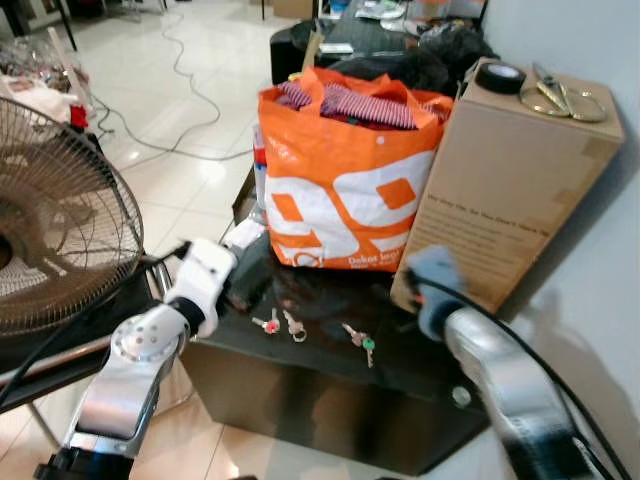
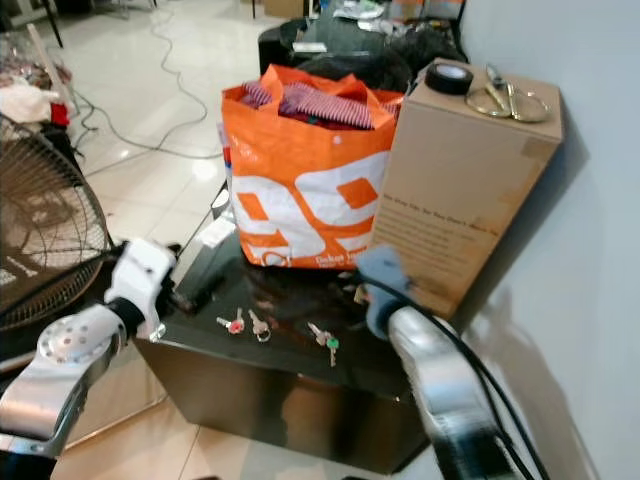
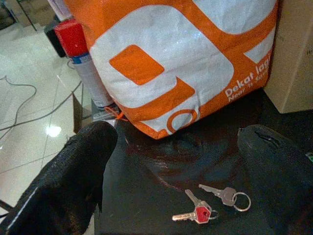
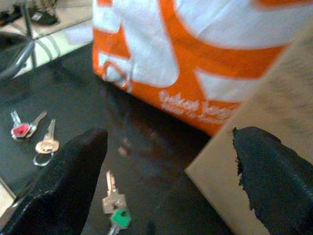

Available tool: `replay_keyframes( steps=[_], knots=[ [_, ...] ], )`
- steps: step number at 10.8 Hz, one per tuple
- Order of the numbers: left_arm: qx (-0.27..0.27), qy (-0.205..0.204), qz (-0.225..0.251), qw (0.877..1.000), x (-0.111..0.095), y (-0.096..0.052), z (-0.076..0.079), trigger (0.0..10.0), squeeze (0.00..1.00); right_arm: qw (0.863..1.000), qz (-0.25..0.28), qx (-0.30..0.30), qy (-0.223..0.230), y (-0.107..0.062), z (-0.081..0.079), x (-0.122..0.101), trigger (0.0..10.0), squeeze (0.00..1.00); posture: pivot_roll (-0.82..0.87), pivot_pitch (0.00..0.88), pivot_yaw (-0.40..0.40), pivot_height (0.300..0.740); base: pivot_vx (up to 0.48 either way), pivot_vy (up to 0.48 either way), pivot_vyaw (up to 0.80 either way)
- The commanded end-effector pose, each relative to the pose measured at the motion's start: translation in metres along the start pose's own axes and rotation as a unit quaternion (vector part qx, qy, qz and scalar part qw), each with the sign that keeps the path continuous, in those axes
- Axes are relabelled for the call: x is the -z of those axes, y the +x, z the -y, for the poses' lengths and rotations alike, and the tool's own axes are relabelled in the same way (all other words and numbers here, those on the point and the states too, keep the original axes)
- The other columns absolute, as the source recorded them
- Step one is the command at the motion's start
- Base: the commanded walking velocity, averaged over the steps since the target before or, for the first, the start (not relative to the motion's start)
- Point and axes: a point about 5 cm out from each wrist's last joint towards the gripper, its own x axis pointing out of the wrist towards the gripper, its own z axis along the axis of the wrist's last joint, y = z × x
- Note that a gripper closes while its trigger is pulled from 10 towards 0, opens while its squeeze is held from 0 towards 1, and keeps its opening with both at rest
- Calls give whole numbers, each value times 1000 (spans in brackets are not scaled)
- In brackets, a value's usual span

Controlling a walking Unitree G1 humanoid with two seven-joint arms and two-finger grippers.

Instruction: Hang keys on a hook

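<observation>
Three small key sets lie on the black glass table (image 1: pixel 330 375): a red-tagged set (image 1: pixel 267 323), a plain key on a ring (image 1: pixel 293 326) and a green-tagged set (image 1: pixel 362 343). My left gripper (image 3: pixel 179 133) hovers open just left of the red-tagged keys (image 3: pixel 195 214), low over the table. My right gripper (image 4: pixel 169 138) is open above the table's right side, between the green-tagged keys (image 4: pixel 116 211) and the cardboard box (image 4: pixel 274 147). Neither gripper holds anything.
An orange shopping bag (image 1: pixel 345 170) full of cloth stands at the table's back. A tall cardboard box (image 1: pixel 510 190) carries a tape roll (image 1: pixel 500 77) and scissors (image 1: pixel 560 97). A fan (image 1: pixel 55 230) is at my left, a red-capped can (image 3: pixel 73 36) beside the bag, a wall at right.
</observation>
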Motion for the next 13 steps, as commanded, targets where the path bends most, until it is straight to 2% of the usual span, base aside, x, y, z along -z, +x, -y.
replay_keyframes(
  steps=[1,2,4,6,7,9,11,13],
  knots=[
    [21,9,5,1000,-4,0,2,10000,376,1000,-18,-7,1,12,-2,6,10000,0,-29,0,-36,740,0,0,0],
    [52,10,-10,999,1,-4,7,10000,373,999,-36,-23,15,26,-10,12,10000,0,-19,0,-50,740,0,0,0],
    [88,26,-44,995,11,-25,15,10000,373,996,-61,-56,8,40,-28,25,10000,0,42,0,-111,740,0,0,0],
    [109,11,-56,992,13,-42,22,10000,373,993,-78,-90,-18,46,-36,33,10000,0,57,0,-127,740,0,0,0],
    [143,7,-75,987,19,-50,27,10000,373,987,-108,-113,-34,45,-39,46,10000,0,56,0,-128,740,0,0,0],
    [181,1,-86,980,19,-54,36,10000,369,981,-134,-128,-55,43,-37,59,10000,0,23,0,-103,740,0,0,0],
    [191,5,-88,978,18,-51,39,10000,373,985,-137,-96,-49,45,-30,62,10000,0,-6,0,-76,740,0,0,0],
    [217,5,-83,972,14,-46,44,10000,376,990,-111,-84,-14,45,-33,60,10000,0,-50,0,-13,740,0,0,0]
  ],
)
